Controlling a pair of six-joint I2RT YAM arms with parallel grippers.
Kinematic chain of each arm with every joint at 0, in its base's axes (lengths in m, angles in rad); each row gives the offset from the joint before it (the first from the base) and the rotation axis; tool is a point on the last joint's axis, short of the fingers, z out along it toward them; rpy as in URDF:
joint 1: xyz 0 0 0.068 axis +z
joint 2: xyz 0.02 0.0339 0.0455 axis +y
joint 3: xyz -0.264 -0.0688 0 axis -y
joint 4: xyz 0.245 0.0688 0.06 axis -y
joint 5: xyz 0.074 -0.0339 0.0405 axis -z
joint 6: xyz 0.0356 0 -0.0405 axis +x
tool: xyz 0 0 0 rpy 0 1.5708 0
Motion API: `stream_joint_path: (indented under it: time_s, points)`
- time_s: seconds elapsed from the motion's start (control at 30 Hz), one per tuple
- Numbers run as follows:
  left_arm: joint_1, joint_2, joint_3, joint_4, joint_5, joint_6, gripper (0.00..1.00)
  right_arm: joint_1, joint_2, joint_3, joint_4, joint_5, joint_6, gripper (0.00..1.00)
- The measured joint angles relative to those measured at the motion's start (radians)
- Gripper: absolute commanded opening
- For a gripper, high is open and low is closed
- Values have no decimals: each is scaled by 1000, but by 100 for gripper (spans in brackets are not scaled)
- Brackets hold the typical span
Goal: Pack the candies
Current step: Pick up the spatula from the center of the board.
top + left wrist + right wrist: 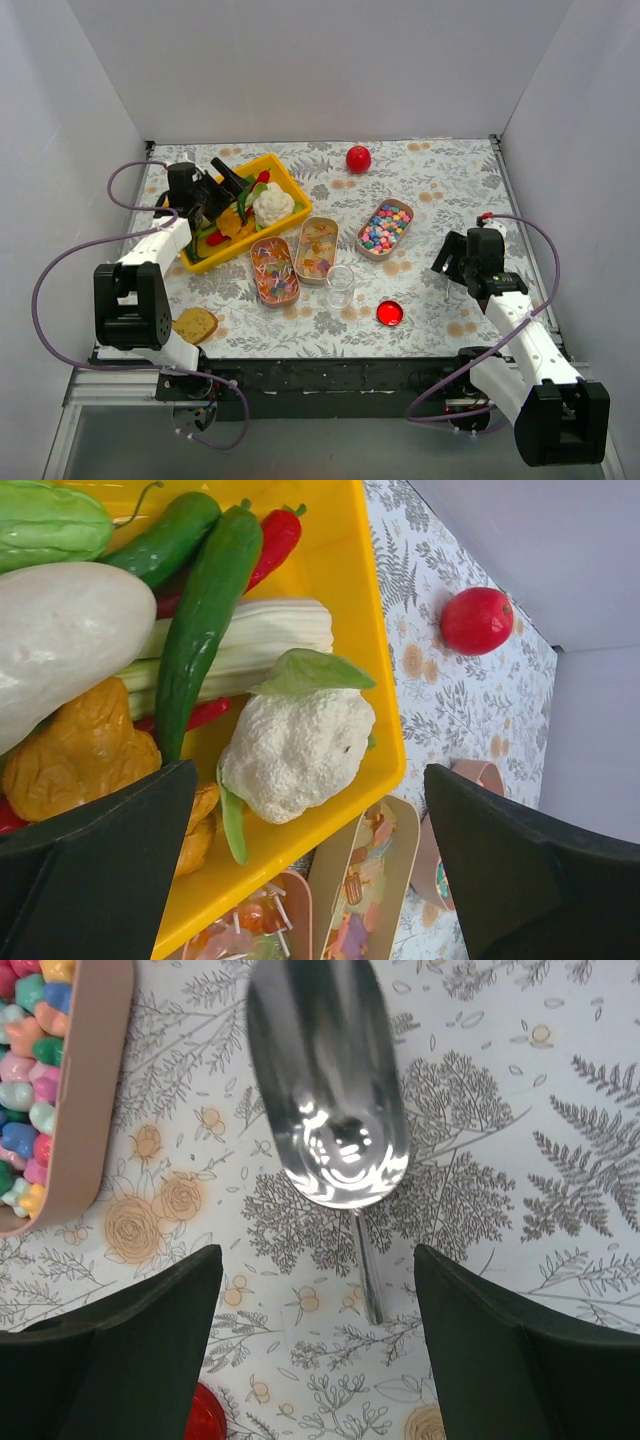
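- Right gripper (315, 1255) hangs wide open and empty over the shiny steel scoop (330, 1090). It is best to descend straight and pinch the thin handle squarely.
- The scoop's long axis runs away from the fingers, bowl farthest.
- Tiny multicoloured candies (25, 1080) lie in a pink oval tin (112, 1050) just left, lengthwise likewise.
- Left gripper (310, 770) hangs open and empty over the yellow plastic tray (350, 600).
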Motion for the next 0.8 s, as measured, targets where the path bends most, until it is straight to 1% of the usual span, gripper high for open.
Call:
stream_joint_path:
  time_s: [0.13,0.27,0.47,0.57,0.8]
  points:
    - [-10,40,18,19,41,-3,98,0,-19,-29,-48,8,45,83]
    - [-34,78,22,26,68,-6,98,0,15,-41,-79,8,62,81]
    - [-52,89,23,51,93,-8,98,2,66,-55,-71,4,63,80]
    - [-52,89,23,61,101,-11,98,2,90,-57,-58,-8,63,75]
    - [-53,89,23,69,108,-11,98,10,181,-56,-33,-13,61,71]
